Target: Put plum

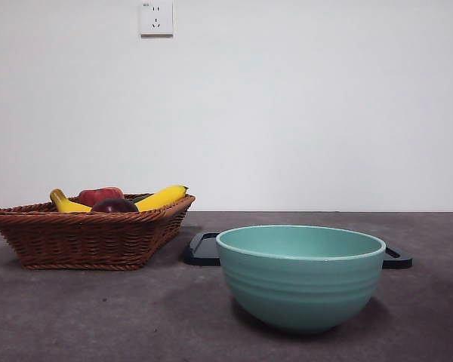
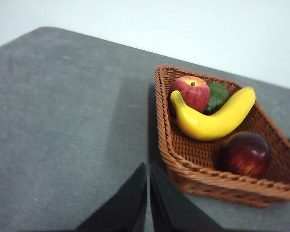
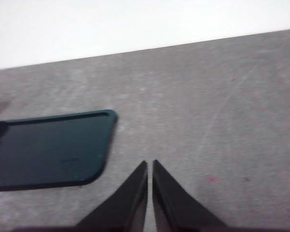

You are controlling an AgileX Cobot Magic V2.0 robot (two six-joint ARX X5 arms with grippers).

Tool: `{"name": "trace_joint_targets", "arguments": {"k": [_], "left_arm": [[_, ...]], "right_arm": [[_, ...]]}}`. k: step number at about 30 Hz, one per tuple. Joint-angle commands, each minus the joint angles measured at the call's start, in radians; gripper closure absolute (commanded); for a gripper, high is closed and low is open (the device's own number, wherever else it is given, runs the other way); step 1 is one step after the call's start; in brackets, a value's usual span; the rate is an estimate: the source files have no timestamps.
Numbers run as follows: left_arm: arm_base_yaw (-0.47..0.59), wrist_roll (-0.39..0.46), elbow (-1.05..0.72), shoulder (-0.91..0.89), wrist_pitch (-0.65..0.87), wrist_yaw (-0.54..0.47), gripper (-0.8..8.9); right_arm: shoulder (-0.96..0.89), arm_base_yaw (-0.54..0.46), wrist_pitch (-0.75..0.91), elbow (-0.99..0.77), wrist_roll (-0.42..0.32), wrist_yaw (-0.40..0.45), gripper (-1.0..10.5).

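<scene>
The plum [image 2: 245,154], dark maroon and glossy, lies in a wicker basket [image 2: 193,182] beside a yellow banana [image 2: 213,121]. In the front view the plum [image 1: 115,205] peeks over the basket [image 1: 87,237] rim at the left. My left gripper [image 2: 149,169] is shut, hovering over bare table just outside the basket's near corner. My right gripper [image 3: 150,166] is shut above the table, close to a dark tray [image 3: 48,150]. Neither gripper shows in the front view. A teal bowl [image 1: 300,275] stands in front.
The basket also holds a red apple [image 2: 191,92] and a green fruit [image 2: 217,95]. The dark tray [image 1: 204,249] lies flat behind the bowl. A white wall with a socket [image 1: 156,18] backs the grey table.
</scene>
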Motion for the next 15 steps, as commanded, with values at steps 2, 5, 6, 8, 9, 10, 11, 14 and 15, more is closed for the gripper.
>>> {"name": "trace_joint_targets", "arguments": {"k": [2, 5, 6, 8, 9, 10, 11, 14, 15], "left_arm": [[0.002, -0.105, 0.024, -0.002, -0.011, -0.001, 8.05], [0.002, -0.135, 0.065, -0.001, -0.038, -0.001, 8.04], [0.002, -0.142, 0.085, 0.002, -0.056, -0.001, 8.04], [0.002, -0.142, 0.124, 0.010, -0.088, -0.001, 8.04], [0.002, -0.142, 0.148, 0.018, -0.105, 0.000, 8.04], [0.002, -0.142, 0.171, 0.028, -0.119, 0.000, 8.04], [0.002, -0.141, 0.198, 0.041, -0.135, 0.002, 8.04], [0.002, -0.132, 0.276, 0.093, -0.177, 0.029, 8.04], [0.002, -0.121, 0.311, 0.116, -0.195, 0.053, 8.04]], "right_arm": [[-0.002, -0.002, 0.000, 0.032, 0.092, -0.012, 9.4], [-0.001, -0.002, -0.019, 0.076, 0.117, -0.016, 9.4], [-0.001, -0.002, -0.032, 0.096, 0.123, -0.018, 9.4], [0.000, -0.002, -0.064, 0.140, 0.127, -0.019, 9.4], [0.003, -0.002, -0.084, 0.167, 0.127, -0.018, 9.4], [0.008, -0.002, -0.101, 0.190, 0.127, -0.019, 9.4], [0.017, -0.002, -0.125, 0.222, 0.126, -0.019, 9.4], [0.059, -0.002, -0.192, 0.312, 0.123, -0.026, 9.4], [0.080, -0.002, -0.218, 0.351, 0.117, -0.043, 9.4]]}}
